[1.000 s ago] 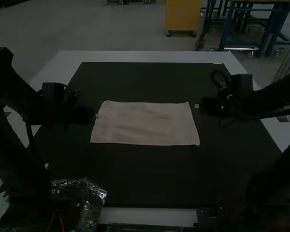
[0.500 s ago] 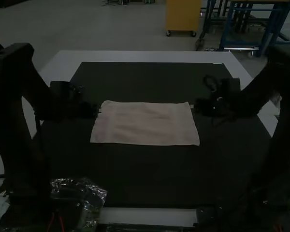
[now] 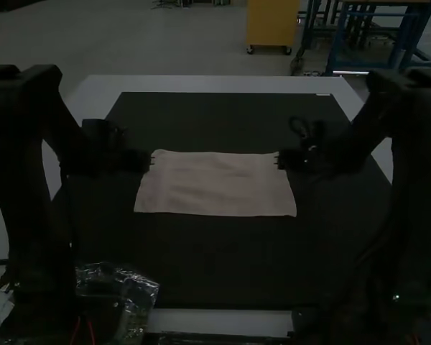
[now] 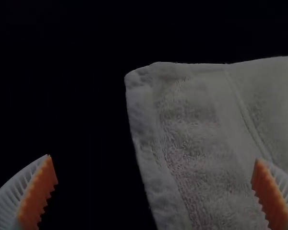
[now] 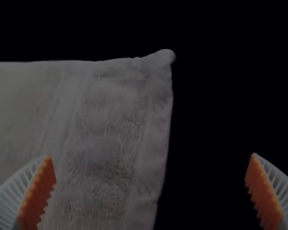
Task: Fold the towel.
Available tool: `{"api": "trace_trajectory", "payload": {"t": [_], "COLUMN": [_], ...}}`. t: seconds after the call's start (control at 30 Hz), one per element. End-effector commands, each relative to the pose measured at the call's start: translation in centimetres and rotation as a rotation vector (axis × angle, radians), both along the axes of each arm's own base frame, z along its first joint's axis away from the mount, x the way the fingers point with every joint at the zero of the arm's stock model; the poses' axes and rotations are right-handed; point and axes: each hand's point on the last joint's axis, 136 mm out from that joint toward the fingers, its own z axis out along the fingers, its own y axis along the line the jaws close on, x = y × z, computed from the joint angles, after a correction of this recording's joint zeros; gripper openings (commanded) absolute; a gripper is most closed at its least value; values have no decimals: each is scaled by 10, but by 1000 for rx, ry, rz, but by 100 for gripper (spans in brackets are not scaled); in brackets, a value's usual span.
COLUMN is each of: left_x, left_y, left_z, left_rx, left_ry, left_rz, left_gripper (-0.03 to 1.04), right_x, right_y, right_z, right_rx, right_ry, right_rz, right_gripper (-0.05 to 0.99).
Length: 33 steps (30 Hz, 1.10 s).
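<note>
Item: one towel (image 3: 215, 185), pale, spread out on the dark mat (image 3: 215, 266).
Item: my left gripper (image 3: 151, 160), released, fingers wide apart, at the towel's far left corner.
Item: my right gripper (image 3: 277, 159), likewise released, fingers wide apart, at the far right corner.

A pale towel (image 3: 215, 188) lies flat, its long sides running left to right, on a dark mat (image 3: 215, 259) covering much of the white bench (image 3: 208, 84). The left arm's end effector (image 3: 151, 162) is at the towel's far left corner, the right arm's end effector (image 3: 277, 159) at its far right corner. Crumpled clear plastic (image 3: 133, 291) sits near left.
</note>
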Motion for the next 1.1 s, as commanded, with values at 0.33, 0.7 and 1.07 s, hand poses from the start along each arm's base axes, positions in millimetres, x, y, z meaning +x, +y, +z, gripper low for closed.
{"api": "trace_trajectory", "payload": {"t": [0.33, 0.7, 1.07], "left_x": [20, 25, 27], "left_y": [-8, -10, -8], "left_z": [-9, -26, -34], "left_rx": [12, 32, 53], "left_ry": [-9, 13, 4], "left_rz": [-19, -16, -11], "left_gripper": [94, 92, 76], "right_x": [27, 32, 25], "right_y": [18, 22, 37], "right_z": [0, -16, -27], "right_rx": [-1, -15, -53], "right_ry": [-38, -16, 0], "right_rz": [24, 34, 75], "right_gripper": [91, 91, 89]}}
